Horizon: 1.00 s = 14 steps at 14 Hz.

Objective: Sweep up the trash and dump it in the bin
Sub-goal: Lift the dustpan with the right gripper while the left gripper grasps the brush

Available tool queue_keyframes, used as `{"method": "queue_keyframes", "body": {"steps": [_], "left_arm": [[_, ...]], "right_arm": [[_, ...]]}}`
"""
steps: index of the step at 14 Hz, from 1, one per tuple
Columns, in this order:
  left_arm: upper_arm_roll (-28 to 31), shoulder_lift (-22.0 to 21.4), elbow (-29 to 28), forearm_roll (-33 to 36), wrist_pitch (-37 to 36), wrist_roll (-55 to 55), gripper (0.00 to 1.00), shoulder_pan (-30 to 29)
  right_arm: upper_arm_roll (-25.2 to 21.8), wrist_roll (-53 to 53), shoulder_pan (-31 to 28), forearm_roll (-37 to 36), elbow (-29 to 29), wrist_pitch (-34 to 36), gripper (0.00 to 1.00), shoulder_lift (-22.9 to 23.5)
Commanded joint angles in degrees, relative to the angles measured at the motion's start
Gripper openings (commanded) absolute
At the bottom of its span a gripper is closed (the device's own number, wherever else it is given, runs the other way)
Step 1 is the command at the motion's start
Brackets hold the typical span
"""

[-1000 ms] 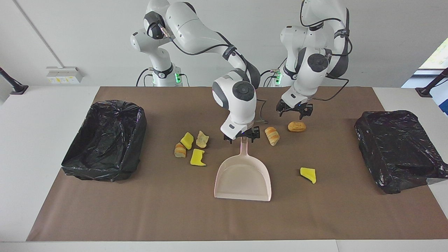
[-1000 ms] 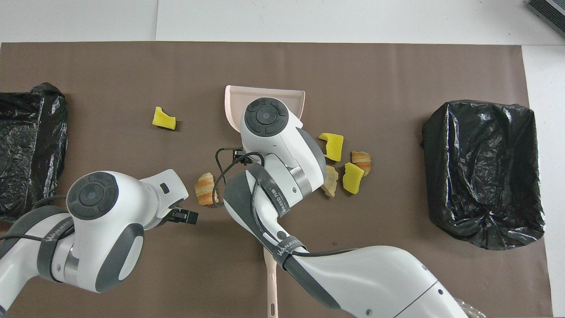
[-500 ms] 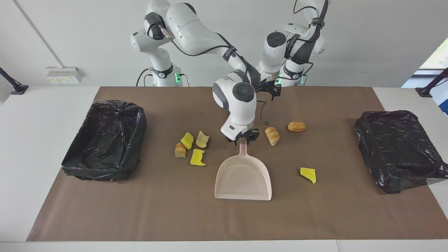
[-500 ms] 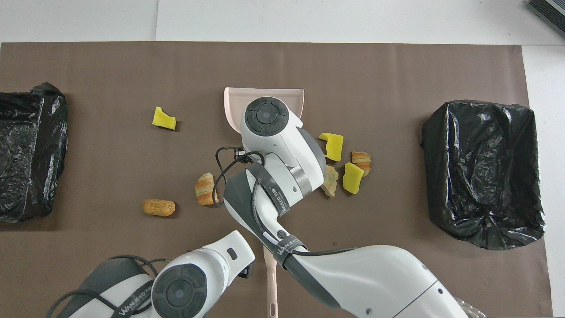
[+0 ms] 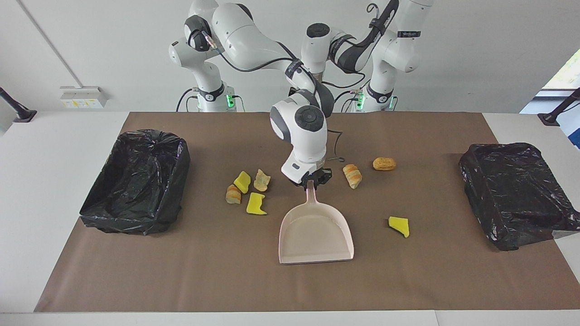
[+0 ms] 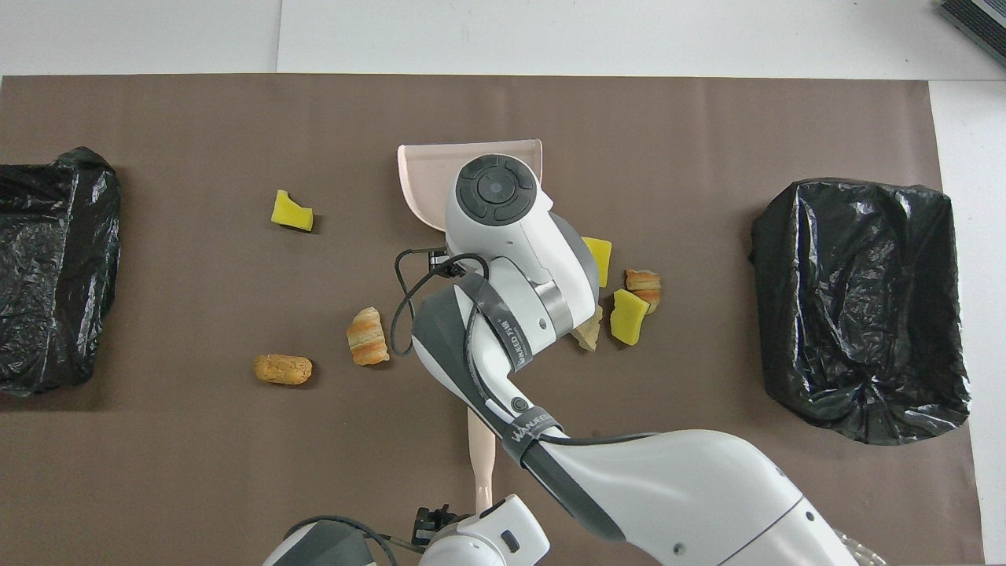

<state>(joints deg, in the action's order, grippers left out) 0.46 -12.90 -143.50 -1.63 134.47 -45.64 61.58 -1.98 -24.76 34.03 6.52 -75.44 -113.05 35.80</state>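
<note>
Brown mat on table. Right gripper [image 5: 311,180] clamps the dustpan [image 5: 316,235] handle; four scraps [image 5: 248,190] just beside it toward the right arm's end, three on the left arm's side. Left gripper [image 6: 431,525] open, waiting over the brush handle [image 6: 480,460]. Risk: narrow handle twists, pan tips.

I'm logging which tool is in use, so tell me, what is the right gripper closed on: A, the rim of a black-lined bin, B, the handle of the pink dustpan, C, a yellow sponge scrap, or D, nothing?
B: in the facing view the right gripper has its fingers clamped on the handle of the pink dustpan, apart from every scrap.
</note>
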Motion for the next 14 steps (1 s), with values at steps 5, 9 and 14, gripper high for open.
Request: {"method": "queue_keyframes", "body": {"steps": [5,9,14], "left_arm": [[1.0,2.2,0.8,-0.3,0.6,0.3,0.77,1.8],[0.9,1.5,0.9,-0.3,-4.6,0.8,0.72,2.0],[0.9,1.5,1.1,-0.3,-5.4,0.8,0.21,2.0]], "right_arm": [[0.5,28.8,-9.8,4.5,-5.2,8.4,0.0,-11.8],[0.3,43.3,-14.4,2.0,-7.3,14.0,0.0,-14.6],[0.3,62.8,-14.6,-6.8,-15.4,9.0,0.0,-18.4]]}}
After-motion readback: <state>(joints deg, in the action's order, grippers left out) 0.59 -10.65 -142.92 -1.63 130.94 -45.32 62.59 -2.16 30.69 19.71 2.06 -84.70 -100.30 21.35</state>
